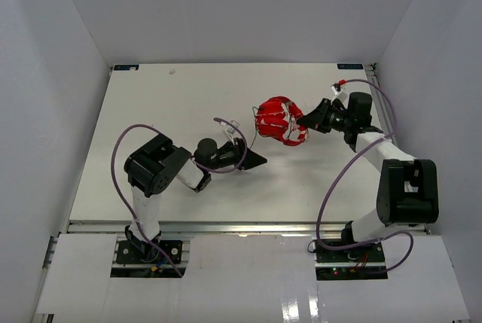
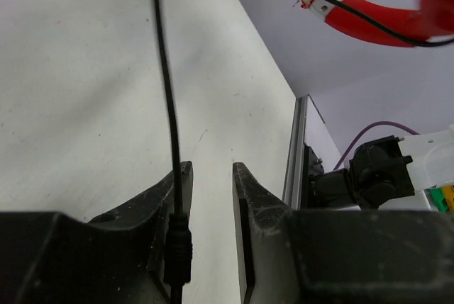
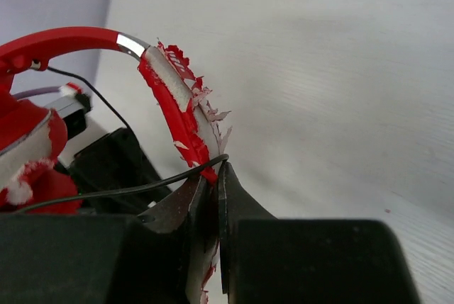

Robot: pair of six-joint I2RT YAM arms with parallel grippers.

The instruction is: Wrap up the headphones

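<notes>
Grip: right gripper clamped on frayed band of headphones;
Location: headphones at centre-right of table;
Cord: cord lies along one finger of left gripper; jaws slightly apart, nothing between;
Progress: cord crosses band, remainder trails loose; wrapping judged unfinished

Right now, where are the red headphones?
In the top view, the headphones are right of the middle of the table, gripped by the right gripper.

No text, label, brand or number can be read in any view.
</notes>
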